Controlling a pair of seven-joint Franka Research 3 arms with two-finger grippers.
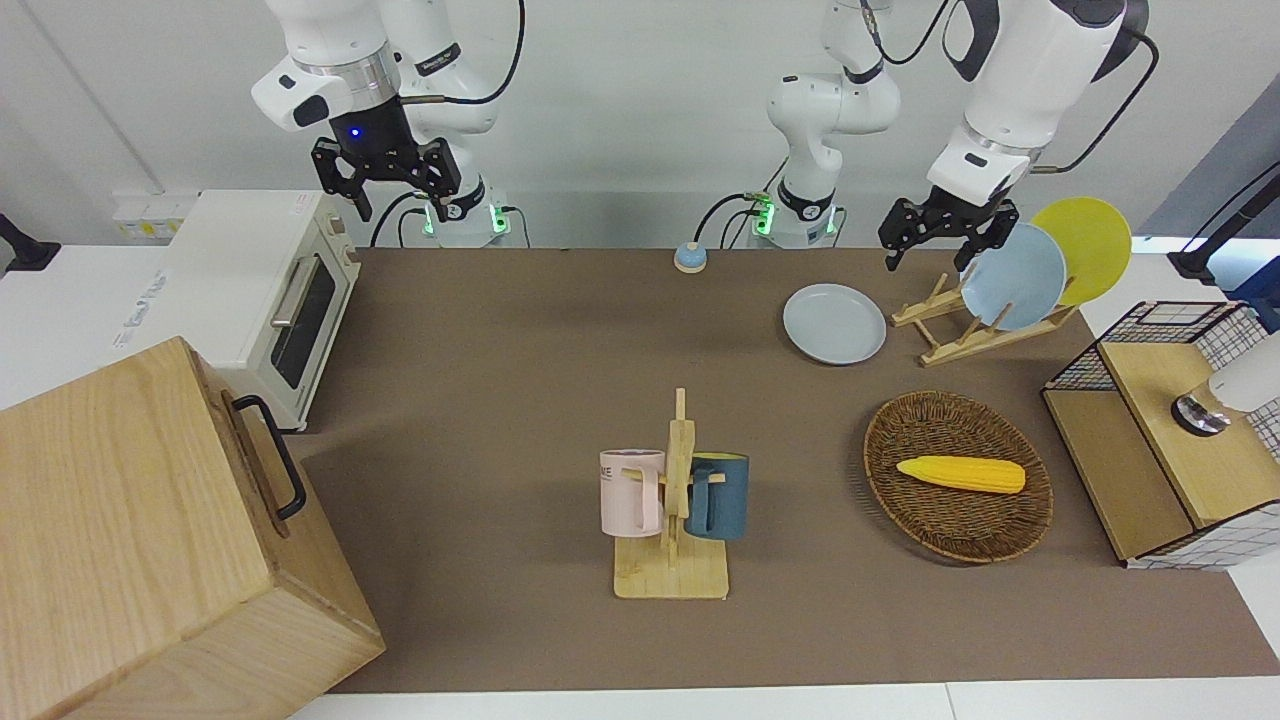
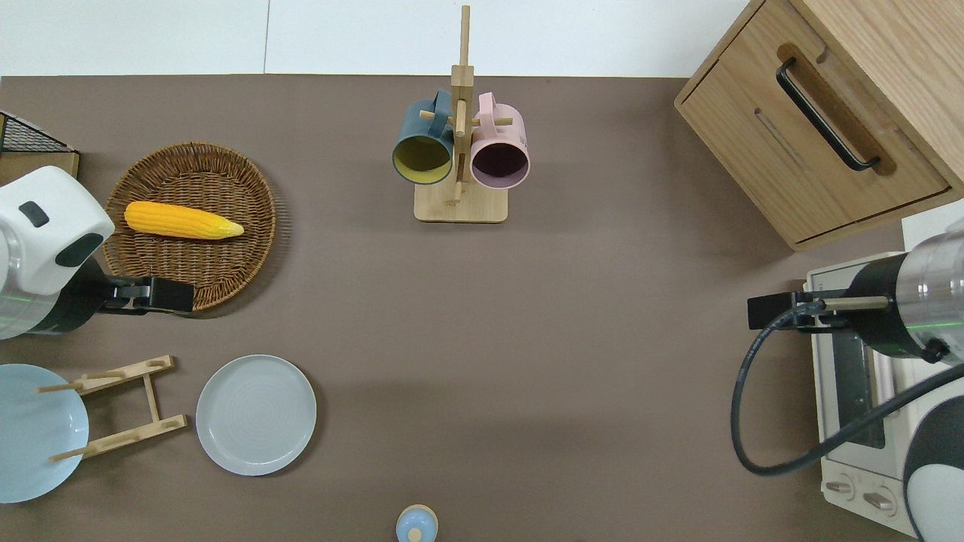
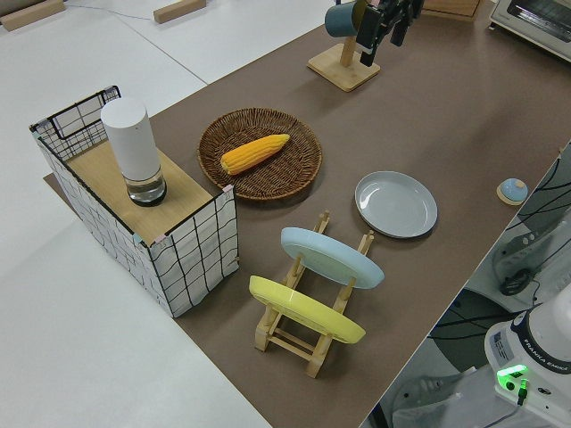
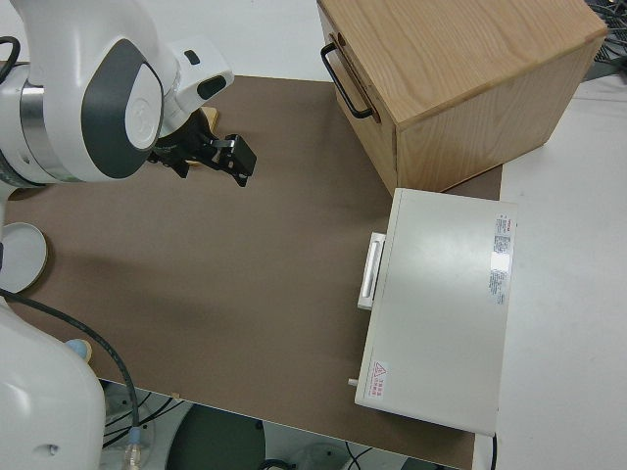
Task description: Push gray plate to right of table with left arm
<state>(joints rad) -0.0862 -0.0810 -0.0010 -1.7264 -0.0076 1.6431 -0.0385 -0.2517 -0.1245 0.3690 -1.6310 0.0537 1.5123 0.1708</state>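
Note:
The gray plate (image 1: pixel 834 323) lies flat on the brown table (image 1: pixel 480 400), near the robots, toward the left arm's end. It also shows in the overhead view (image 2: pixel 256 415) and the left side view (image 3: pixel 396 203). My left gripper (image 1: pixel 930 245) is open and empty, up in the air. In the overhead view the left gripper (image 2: pixel 162 295) hangs over the wicker basket's rim (image 2: pixel 226 290) nearest the robots, apart from the plate. My right gripper (image 1: pixel 385 190) is parked and open.
A wooden dish rack (image 2: pixel 120 406) with a light-blue plate (image 1: pixel 1012 277) and a yellow plate (image 1: pixel 1085 245) stands beside the gray plate. The basket holds a corn cob (image 1: pixel 960 473). A mug rack (image 1: pixel 672 500), toaster oven (image 1: pixel 260 290), wooden cabinet (image 1: pixel 150 540) and wire crate (image 1: pixel 1170 430) stand around.

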